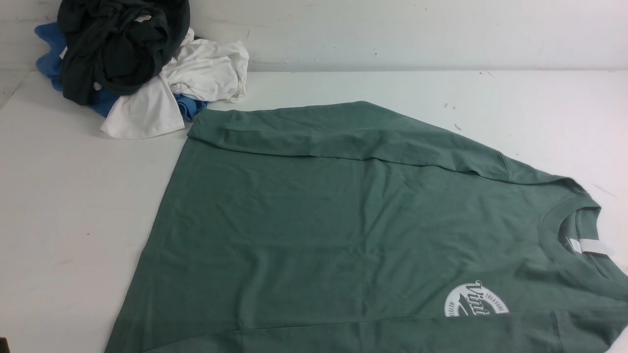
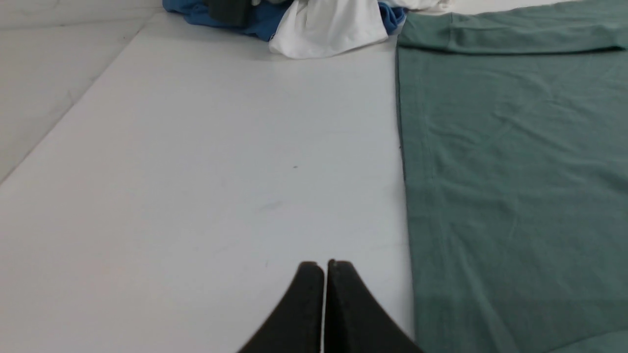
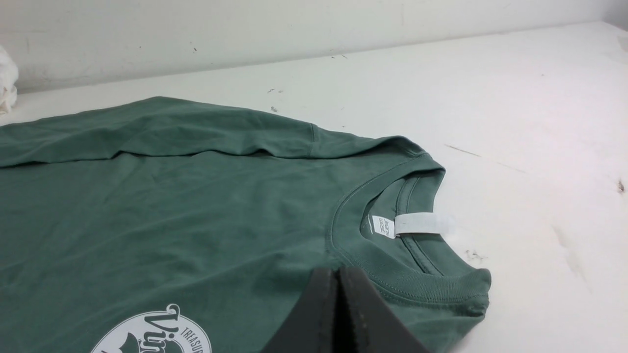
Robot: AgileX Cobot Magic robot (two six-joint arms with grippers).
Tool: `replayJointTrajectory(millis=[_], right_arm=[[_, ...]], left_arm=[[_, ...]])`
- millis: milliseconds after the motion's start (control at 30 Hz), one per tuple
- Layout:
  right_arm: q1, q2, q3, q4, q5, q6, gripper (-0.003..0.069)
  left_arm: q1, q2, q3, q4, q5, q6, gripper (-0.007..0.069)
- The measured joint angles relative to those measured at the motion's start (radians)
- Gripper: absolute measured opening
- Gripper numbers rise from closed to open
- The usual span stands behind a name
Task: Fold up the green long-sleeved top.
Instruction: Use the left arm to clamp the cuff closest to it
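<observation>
The green long-sleeved top (image 1: pixel 343 220) lies flat on the white table, neck to the right and hem to the left. Its far sleeve (image 1: pixel 343 135) is folded in along the far edge, and a near fold covers the lower part of the white logo (image 1: pixel 473 301). The white neck label (image 1: pixel 591 246) shows in the collar. Neither gripper shows in the front view. My left gripper (image 2: pixel 325 264) is shut and empty over bare table beside the top's hem (image 2: pixel 515 171). My right gripper (image 3: pixel 338 269) is shut, held well above the table, nearer me than the chest and ribbed collar (image 3: pixel 417 284).
A heap of dark, blue and white garments (image 1: pixel 137 63) sits at the table's far left corner, touching the top's far hem corner; it also shows in the left wrist view (image 2: pixel 324 24). A white wall (image 1: pixel 417 34) runs along the back. Bare table (image 1: pixel 73 196) lies left of the top.
</observation>
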Motion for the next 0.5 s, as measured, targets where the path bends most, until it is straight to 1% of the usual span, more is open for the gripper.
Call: replayJointTrajectory(millis=[67,133,233,267,333,367,433,467,500], right_arm=[[0.000,0.000,0.000,0.008,0.000,0.002,-0.0015],[0.000,0.000,0.000,0.066,0.003,0.014,-0.0015],[0.000,0.000,0.000,0.208,0.005,0.062,-0.0015],[0.000,0.000,0.000,0.263,0.006,0.083,-0.0015],[0.000,0.000,0.000,0.402,0.014,0.137,-0.0015],[0.000,0.000,0.000,0.488,0.020,0.170,-0.0015],[0.000,0.000,-0.001,0.677,0.026,0.232,-0.0015],[0.000,0.000,-0.002,0.710,0.026,0.236,-0.0015],[0.000,0.000,-0.002,0.817,0.018,0.252,-0.0015]], left_arm=[[0.000,0.000,0.001,-0.060,-0.028,-0.022,-0.0007],[0.000,0.000,0.001,-0.162,-0.061,-0.070,-0.0007],[0.000,0.000,0.001,-0.412,-0.110,-0.204,-0.0007],[0.000,0.000,0.001,-0.470,-0.120,-0.242,-0.0007],[0.000,0.000,0.001,-0.653,-0.139,-0.313,-0.0007],[0.000,0.000,0.001,-0.734,-0.142,-0.327,-0.0007],[0.000,0.000,0.001,-0.868,-0.156,-0.332,-0.0007],[0.000,0.000,0.001,-0.877,-0.158,-0.332,-0.0007],[0.000,0.000,0.001,-0.927,-0.162,-0.306,-0.0007]])
